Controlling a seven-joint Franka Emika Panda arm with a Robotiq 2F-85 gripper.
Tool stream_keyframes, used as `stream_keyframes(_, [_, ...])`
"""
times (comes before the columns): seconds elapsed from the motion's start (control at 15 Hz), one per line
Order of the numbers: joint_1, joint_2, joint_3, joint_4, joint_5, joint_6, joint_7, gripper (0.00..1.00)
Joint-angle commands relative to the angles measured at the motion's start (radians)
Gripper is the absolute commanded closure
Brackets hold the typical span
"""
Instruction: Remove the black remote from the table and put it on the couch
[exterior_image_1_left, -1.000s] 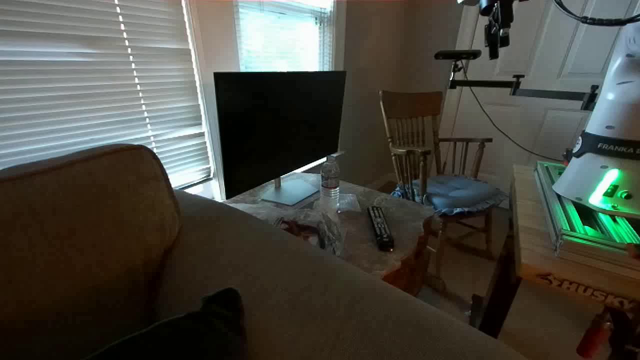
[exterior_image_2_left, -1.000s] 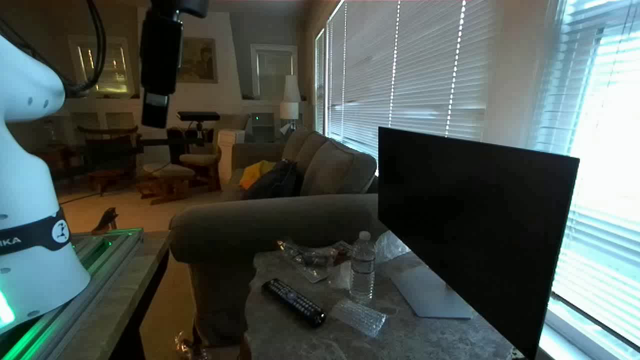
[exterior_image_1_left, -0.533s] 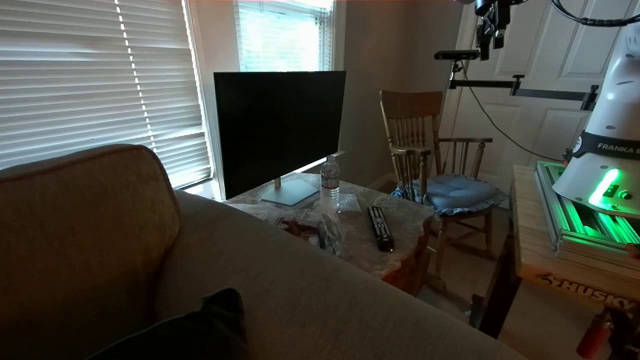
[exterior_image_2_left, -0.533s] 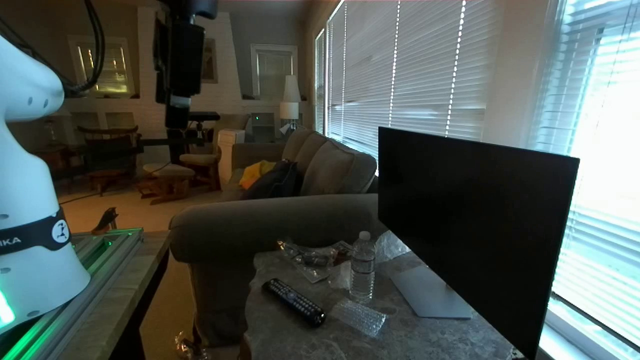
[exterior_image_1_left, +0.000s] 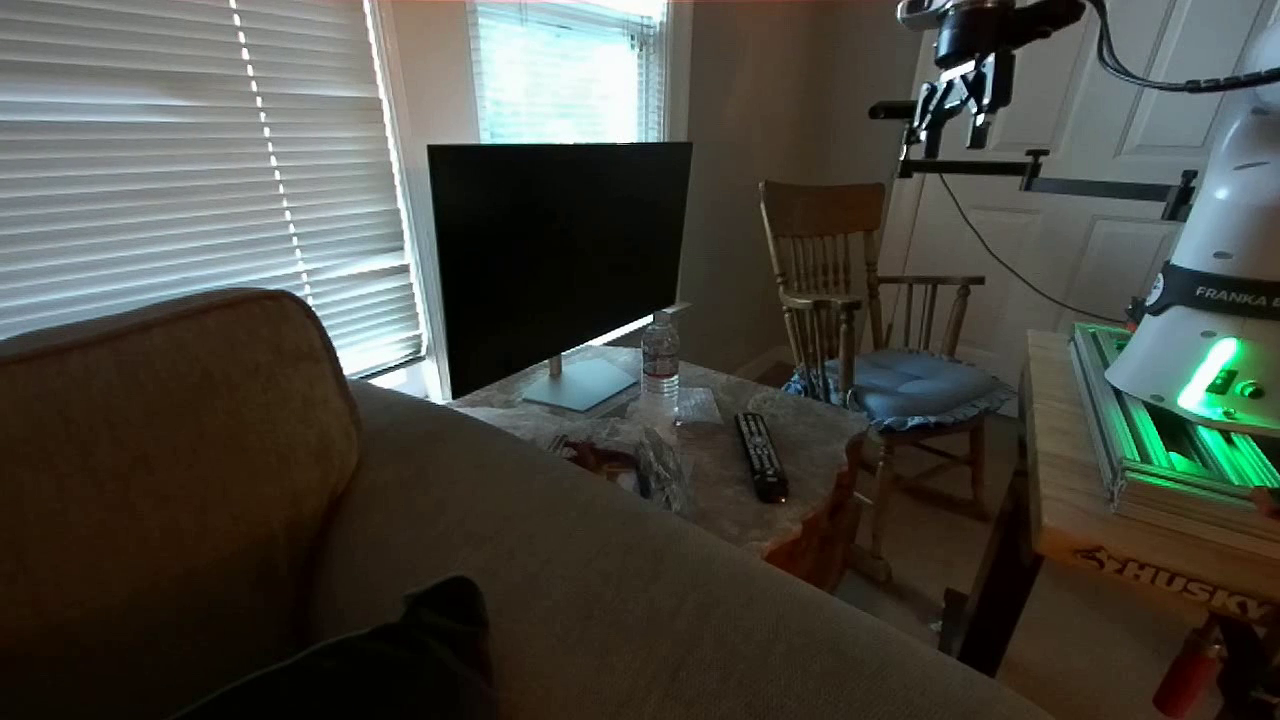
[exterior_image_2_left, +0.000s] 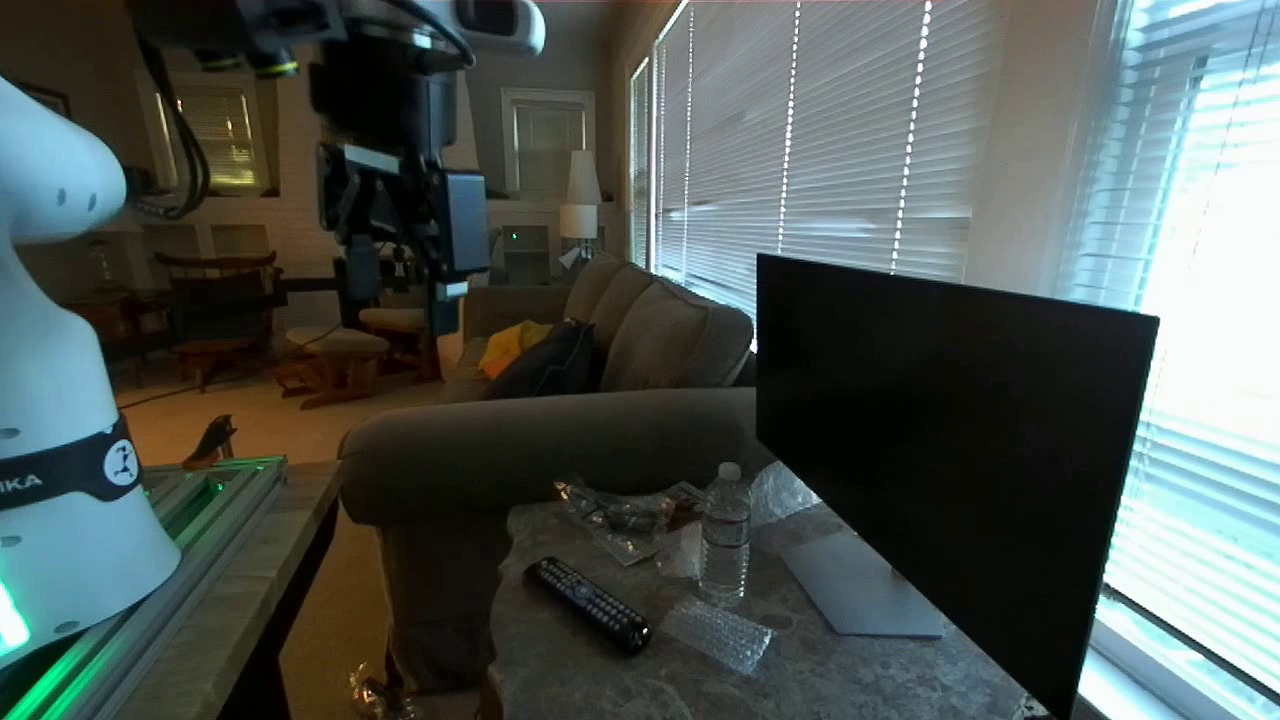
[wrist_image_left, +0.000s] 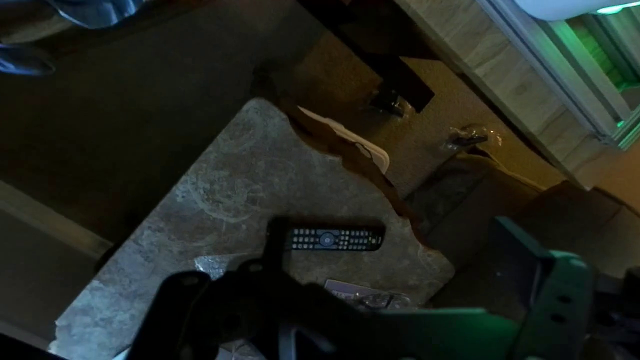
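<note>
Pointing one end toward the couch (exterior_image_2_left: 560, 440), the black remote (wrist_image_left: 336, 240) lies on the surface (wrist_image_left: 235, 190).
Long axis sideways in the wrist view; the pincer (exterior_image_1_left: 954, 145) hovers high, spread; blinds (exterior_image_1_left: 170, 170) hang behind the couch.

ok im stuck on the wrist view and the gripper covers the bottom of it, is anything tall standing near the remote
Observer: Yes, a clear water bottle stands upright on the table, near the remote.
Operator: good to know, how close is the gripper to the tabletop
Observer: Not close: in both exterior views the gripper hangs in the air, well clear of the tabletop.
Operator: and is anything on the couch
Observer: Yes, in an exterior view a dark pillow-like thing shows on the couch, beyond the near arm.
</note>
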Motion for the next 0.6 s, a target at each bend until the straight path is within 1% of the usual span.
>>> stream_keyframes(0.0, [0.035, 0.004, 0.007, -0.030, -0.007, 0.104, -0.134, 0.00])
stream_keyframes(0.07, [0.047, 0.013, 0.013, -0.047, -0.008, 0.138, -0.167, 0.00])
stream_keyframes(0.2, [0.075, 0.028, 0.021, -0.044, -0.004, 0.191, -0.234, 0.00])
stream_keyframes(0.27, [0.038, 0.011, 0.029, -0.042, 0.011, 0.143, -0.181, 0.00])
stream_keyframes(0.4, [0.056, 0.024, 0.037, -0.038, 0.012, 0.167, -0.208, 0.00])
stream_keyframes(0.53, [0.058, 0.029, 0.039, -0.038, 0.013, 0.171, -0.218, 0.00])
